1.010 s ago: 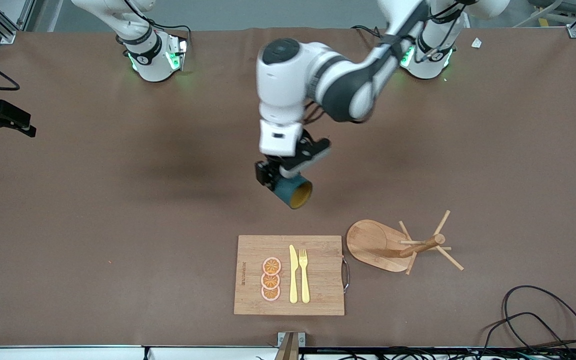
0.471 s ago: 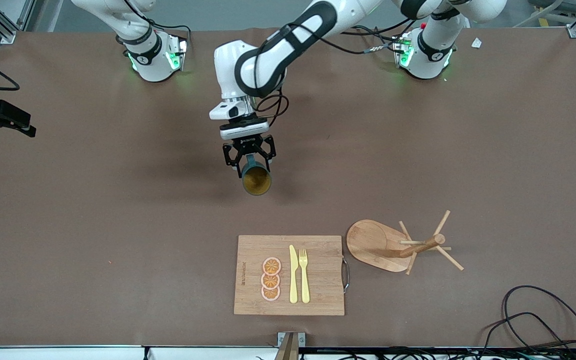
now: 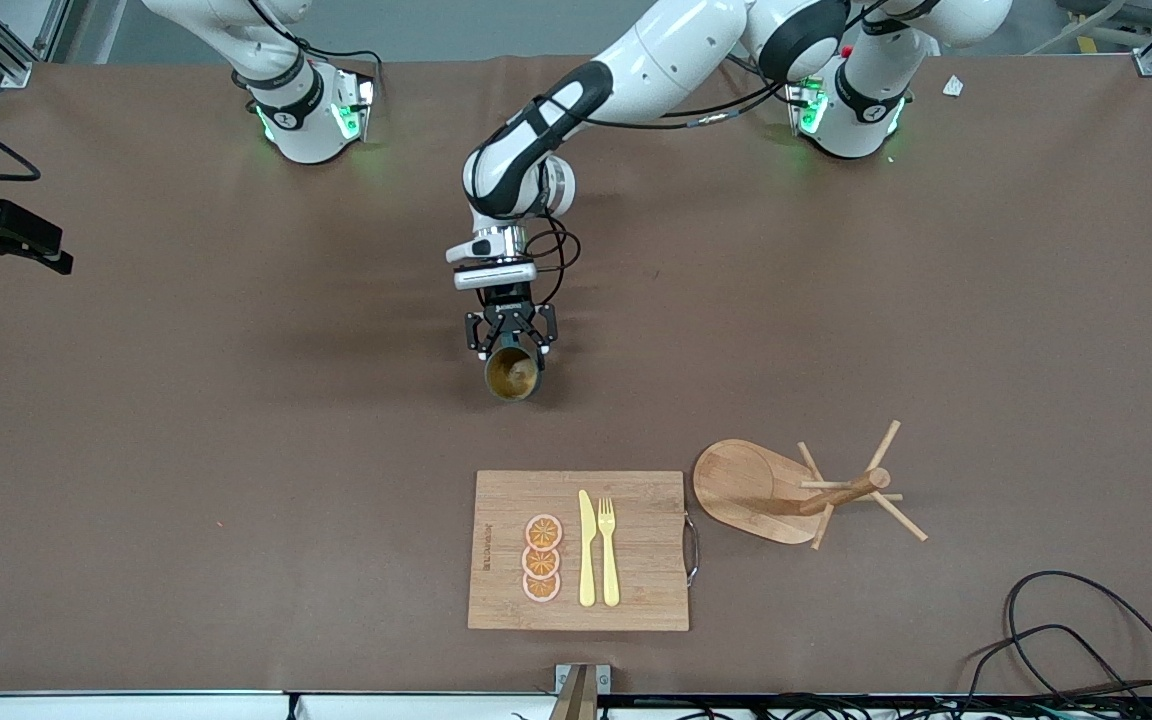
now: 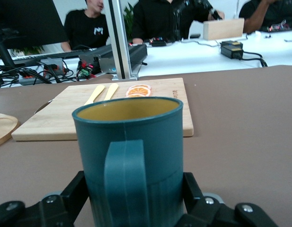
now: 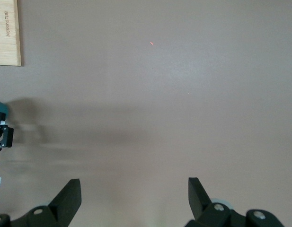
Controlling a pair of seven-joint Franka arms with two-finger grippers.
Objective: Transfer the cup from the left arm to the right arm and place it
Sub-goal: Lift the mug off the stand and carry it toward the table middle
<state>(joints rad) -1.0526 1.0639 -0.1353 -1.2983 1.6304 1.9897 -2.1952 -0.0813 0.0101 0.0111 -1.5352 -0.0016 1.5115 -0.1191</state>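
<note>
Teal-green ribbed cup (image 3: 513, 372) sat clamped in left gripper (image 3: 512, 338) at frame centre; right gripper (image 5: 132, 196) waited open and empty, handover and placement outstanding.

The cup (image 4: 131, 156) has its base cut off by the left wrist view's edge, and the left gripper (image 4: 136, 201) shows only in part there, its fingers (image 4: 77, 194) hidden where they pass the cup's sides. In the front view the cup (image 3: 513, 373) covers the table under it, so whether it touches the table (image 3: 236, 400) cannot be told. The right gripper (image 5: 134, 198) is partly cut off by the front view's left edge, and the right wrist view cuts off the cutting board (image 5: 6, 33) to 1 corner.
</note>
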